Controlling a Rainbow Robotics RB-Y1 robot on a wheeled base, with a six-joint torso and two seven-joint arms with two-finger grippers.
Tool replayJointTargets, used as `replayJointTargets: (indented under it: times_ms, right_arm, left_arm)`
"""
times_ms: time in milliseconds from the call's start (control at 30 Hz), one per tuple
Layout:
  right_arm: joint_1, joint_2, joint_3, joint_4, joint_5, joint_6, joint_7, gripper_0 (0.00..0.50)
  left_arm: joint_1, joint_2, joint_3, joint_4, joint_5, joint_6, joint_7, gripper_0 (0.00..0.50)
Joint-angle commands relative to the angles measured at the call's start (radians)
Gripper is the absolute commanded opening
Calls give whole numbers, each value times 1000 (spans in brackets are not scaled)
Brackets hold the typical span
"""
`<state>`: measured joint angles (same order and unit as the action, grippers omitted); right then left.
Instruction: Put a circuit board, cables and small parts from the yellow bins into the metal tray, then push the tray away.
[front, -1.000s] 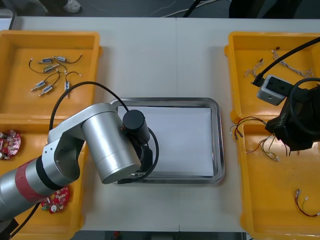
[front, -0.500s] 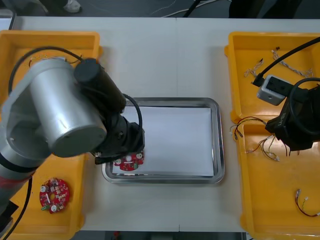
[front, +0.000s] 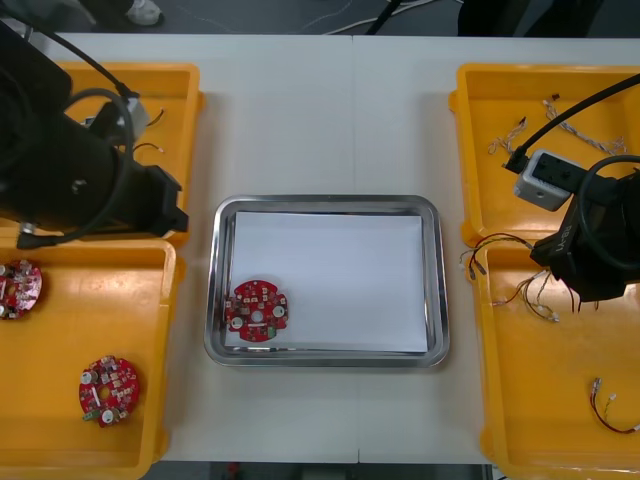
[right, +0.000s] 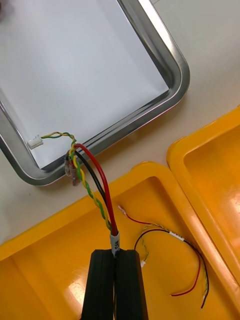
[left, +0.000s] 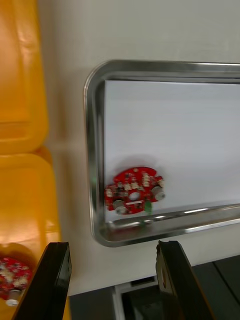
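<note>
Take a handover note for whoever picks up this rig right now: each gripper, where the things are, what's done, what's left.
Left gripper: open, empty, up over the left far yellow bin.
Right gripper: shut on a red and yellow cable, above the right near yellow bin.
Done: one circuit board lies in the metal tray, near-left corner.
Left: put the held cable in the tray, add more cables and small parts, then push the tray away.
</note>
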<state>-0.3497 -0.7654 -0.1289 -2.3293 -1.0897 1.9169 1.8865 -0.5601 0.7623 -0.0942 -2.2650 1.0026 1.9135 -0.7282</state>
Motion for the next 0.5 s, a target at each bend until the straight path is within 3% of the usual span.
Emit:
replayJointTargets:
  times_ms: [33,267,500]
  right_arm:
    - [-23,9,11,-25,-4,3,-32,0]
    - [-11,12,17,-13,-2,3,-33,0]
    - [-18,-14,84,-13,-6,-19,-27,0]
  left_arm:
    - [-34,88,88,71,-1,6,-114,500]
    - [-34,104,133,256,-118,6,-292,500]
    - [-58,88,137,450,-216,-100,-399,500]
